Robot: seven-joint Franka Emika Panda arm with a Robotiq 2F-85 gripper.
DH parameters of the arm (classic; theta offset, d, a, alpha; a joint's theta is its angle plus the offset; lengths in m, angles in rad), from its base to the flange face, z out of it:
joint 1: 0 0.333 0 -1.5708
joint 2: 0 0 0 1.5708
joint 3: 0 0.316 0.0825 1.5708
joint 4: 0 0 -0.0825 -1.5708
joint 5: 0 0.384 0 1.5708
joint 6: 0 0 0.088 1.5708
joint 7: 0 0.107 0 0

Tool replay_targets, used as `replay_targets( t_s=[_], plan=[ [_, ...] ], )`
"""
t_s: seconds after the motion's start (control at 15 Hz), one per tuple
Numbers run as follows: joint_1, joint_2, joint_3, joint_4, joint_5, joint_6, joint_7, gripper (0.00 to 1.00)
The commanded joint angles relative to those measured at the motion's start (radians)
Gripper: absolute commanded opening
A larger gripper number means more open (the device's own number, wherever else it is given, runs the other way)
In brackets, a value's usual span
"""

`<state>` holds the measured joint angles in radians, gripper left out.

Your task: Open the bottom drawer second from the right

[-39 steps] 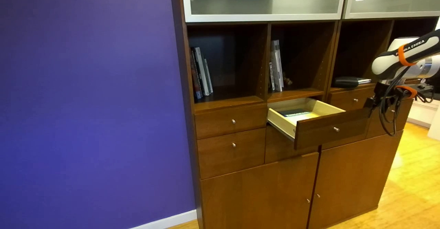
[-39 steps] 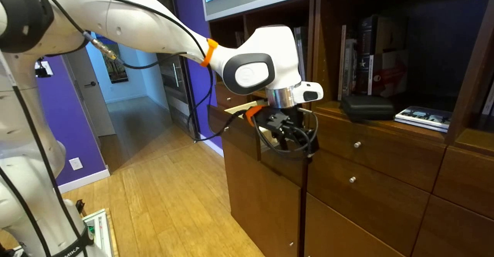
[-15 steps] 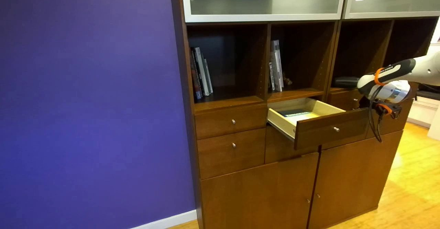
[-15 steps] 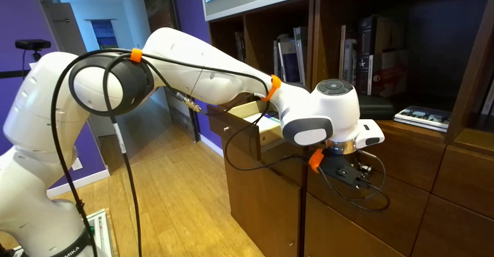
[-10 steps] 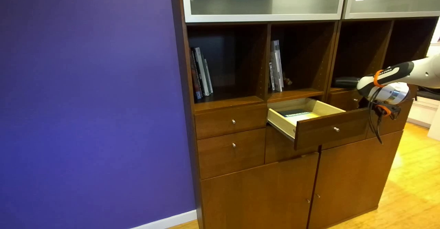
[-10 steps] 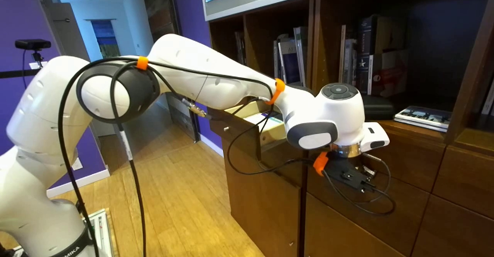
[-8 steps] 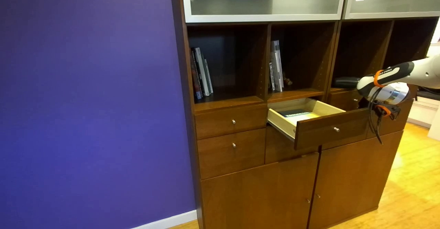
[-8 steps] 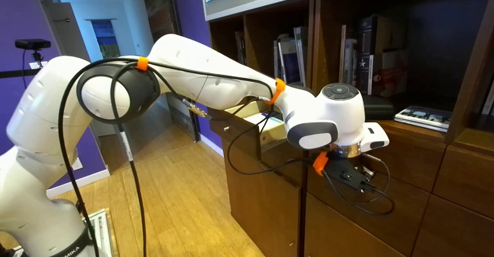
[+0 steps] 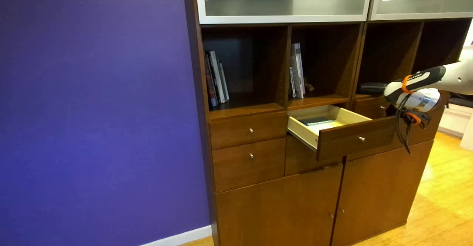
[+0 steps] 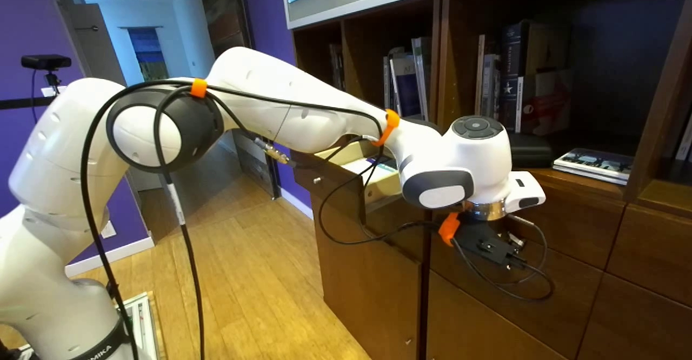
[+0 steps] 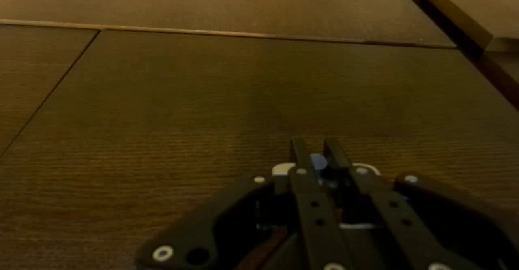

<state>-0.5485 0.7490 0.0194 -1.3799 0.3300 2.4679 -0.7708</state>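
Note:
In the wrist view the bottom drawer (image 11: pixel 194 99) fills most of the picture, its brown wood front lit dimly. A small round knob (image 11: pixel 318 162) sits between the fingertips of my gripper (image 11: pixel 314 145), which is shut on it from both sides. The drawer's front (image 10: pixel 486 281) looks flush with its neighbour in an exterior view. There the wrist hangs right before the drawers, and the camera mount and cables hide the fingers and the knob. In an exterior view the arm comes in from the right edge, the fingers also hidden.
A pulled-out upper drawer (image 9: pixel 356 139) with a pale inner box juts out beside the wrist. Below are cabinet doors (image 9: pixel 377 194). A black case (image 10: pixel 527 150) and flat books (image 10: pixel 592 165) lie on the shelf above. Cables (image 10: pixel 519 298) loop loosely under the wrist.
The arm has moved away from beside the pulled-out drawer to the neighbouring column, then lowered slightly. Within the last second the gripper has shut. The last half second shows no visible arm movement.

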Motion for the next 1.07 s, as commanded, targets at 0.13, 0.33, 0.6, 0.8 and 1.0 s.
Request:
replay_targets(
  t_s=[0.13, 0.33, 0.6, 0.8, 1.0],
  plan=[
    [-0.046, -0.099, -0.037, -0.182, -0.028, 0.004, -0.079, 0.04],
    [-0.057, -0.141, -0.056, -0.254, -0.048, 0.002, -0.086, 0.04],
    [-0.046, -0.198, -0.097, -0.347, -0.069, -0.002, -0.084, 0.04],
    [-0.036, -0.241, -0.134, -0.413, -0.092, -0.020, -0.097, 0.04],
    [-0.026, -0.273, -0.168, -0.462, -0.124, -0.023, -0.101, 0.04]
  ],
)
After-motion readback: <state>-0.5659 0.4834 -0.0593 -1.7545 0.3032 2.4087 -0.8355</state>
